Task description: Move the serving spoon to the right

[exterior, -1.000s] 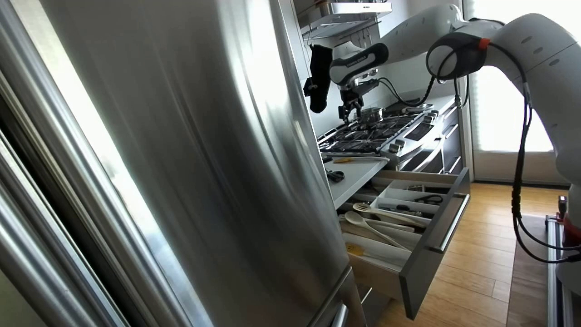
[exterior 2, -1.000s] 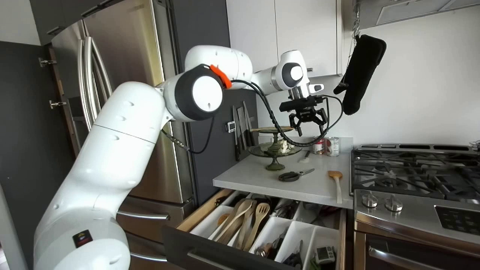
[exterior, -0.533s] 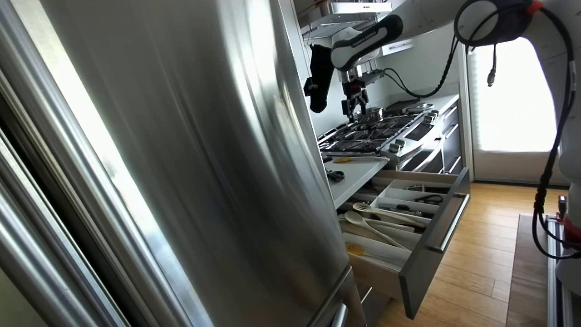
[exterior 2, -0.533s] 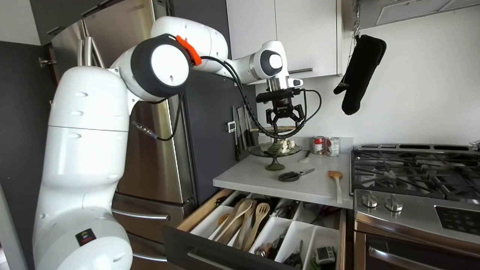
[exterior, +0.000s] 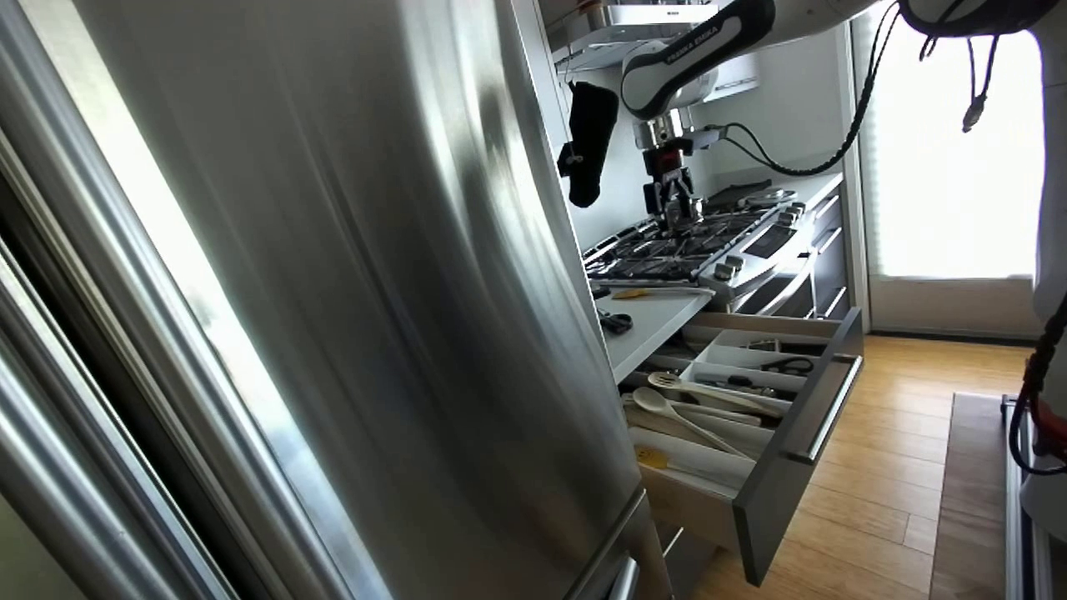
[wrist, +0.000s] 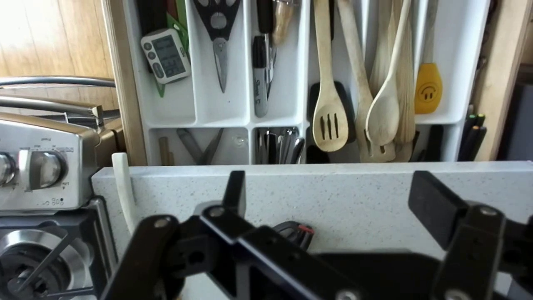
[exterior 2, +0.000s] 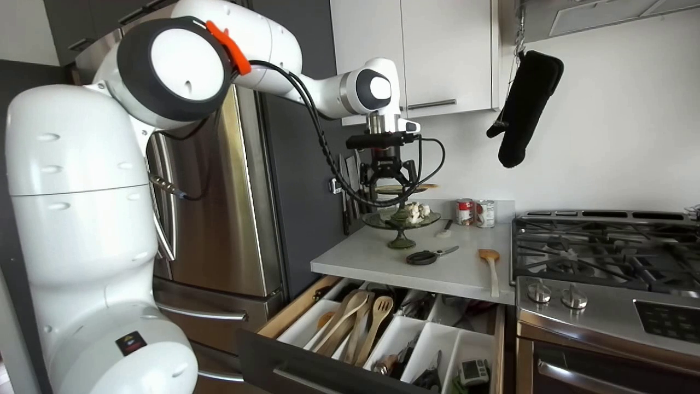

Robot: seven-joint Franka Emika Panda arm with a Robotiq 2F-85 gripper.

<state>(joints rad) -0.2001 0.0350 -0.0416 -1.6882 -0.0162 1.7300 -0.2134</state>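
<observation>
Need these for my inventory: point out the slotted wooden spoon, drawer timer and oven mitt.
Slotted wooden spoon (wrist: 327, 74): in the wrist view, neck.
Drawer timer (wrist: 168, 56): in the wrist view, screen.
Oven mitt (exterior 2: 528, 106): in an exterior view, body.

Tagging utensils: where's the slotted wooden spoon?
In the wrist view, above centre, the slotted spoon lies in the drawer, left of the plain wooden spoon.

1. My arm (exterior 2: 82, 164) stands up tall, then folds over at the elbow (exterior 2: 186, 65), orange band (exterior 2: 229, 48) and all.
2. From there the forearm (exterior 2: 279, 49) reaches out, sloping down a bit to the wrist (exterior 2: 377, 87).
3. I've got the tool (wrist: 333, 200) hanging pretty much straight down in both exterior views.
4. In the wrist view its two fingers (wrist: 235, 191) sit spread wide, well apart.
</observation>
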